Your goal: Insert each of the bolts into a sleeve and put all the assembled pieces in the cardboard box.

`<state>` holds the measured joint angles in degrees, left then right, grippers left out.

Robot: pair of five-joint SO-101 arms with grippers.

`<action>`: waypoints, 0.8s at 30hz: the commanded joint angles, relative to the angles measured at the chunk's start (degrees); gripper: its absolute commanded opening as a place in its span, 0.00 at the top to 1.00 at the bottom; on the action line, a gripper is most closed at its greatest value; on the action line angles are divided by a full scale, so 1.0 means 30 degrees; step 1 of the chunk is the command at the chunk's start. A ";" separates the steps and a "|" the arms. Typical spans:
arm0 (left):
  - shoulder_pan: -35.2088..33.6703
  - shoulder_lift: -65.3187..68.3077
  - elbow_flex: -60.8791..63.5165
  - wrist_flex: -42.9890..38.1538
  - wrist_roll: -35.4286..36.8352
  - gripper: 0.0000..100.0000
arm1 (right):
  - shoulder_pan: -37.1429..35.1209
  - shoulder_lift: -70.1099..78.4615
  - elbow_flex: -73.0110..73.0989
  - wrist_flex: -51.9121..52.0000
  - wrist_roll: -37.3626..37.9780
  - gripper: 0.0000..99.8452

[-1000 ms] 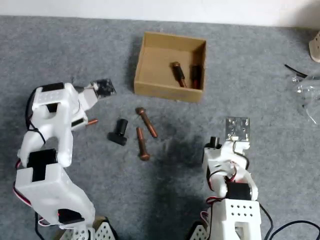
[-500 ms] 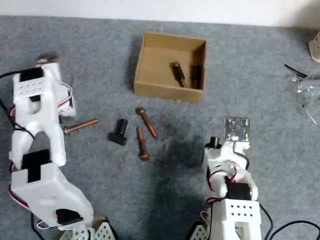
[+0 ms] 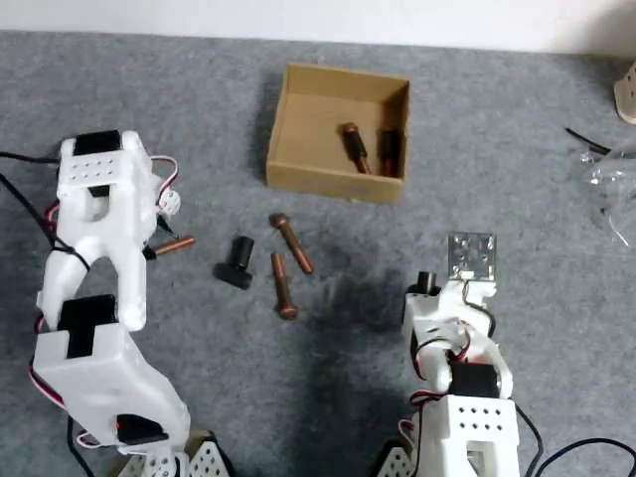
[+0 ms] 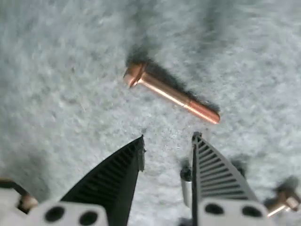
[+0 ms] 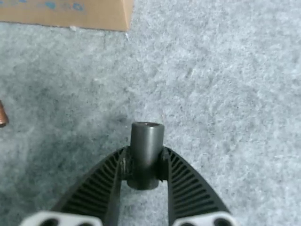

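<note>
A copper bolt lies on the grey carpet just ahead of my open left gripper, whose fingers hold nothing. In the high view the left arm covers part of this bolt. Two loose black sleeves are to its right, then two more bolts. My right gripper is shut on another black sleeve, held upright near the table's front right. The cardboard box at the back holds two bolts with dark sleeves on them.
Clear plastic and wires lie at the far right, with a beige object at the edge. The box's corner shows ahead of the right gripper. The loose sleeves and two bolts lie between the two arms.
The left arm swung away from the box toward the left, then came back over the leftmost bolt. The right arm and its sleeve stayed still.
</note>
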<state>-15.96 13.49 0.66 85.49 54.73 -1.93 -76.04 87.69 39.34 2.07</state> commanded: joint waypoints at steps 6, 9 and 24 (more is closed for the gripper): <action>0.0337 0.0161 0.0542 -0.1026 0.3399 0.84 | -0.0220 -0.0366 -0.0132 -0.0747 0.0264 1.00; 0.0337 0.1304 0.1538 -0.2608 0.3722 0.84 | -0.0220 -0.0366 -0.0132 -0.0747 0.0264 1.00; 0.0806 0.4674 0.0425 -0.2989 0.4806 0.84 | -0.0220 -0.0366 -0.0132 -0.0747 0.0293 1.00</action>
<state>-15.69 27.38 2.95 76.00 68.62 -1.93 -76.04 87.69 39.34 2.07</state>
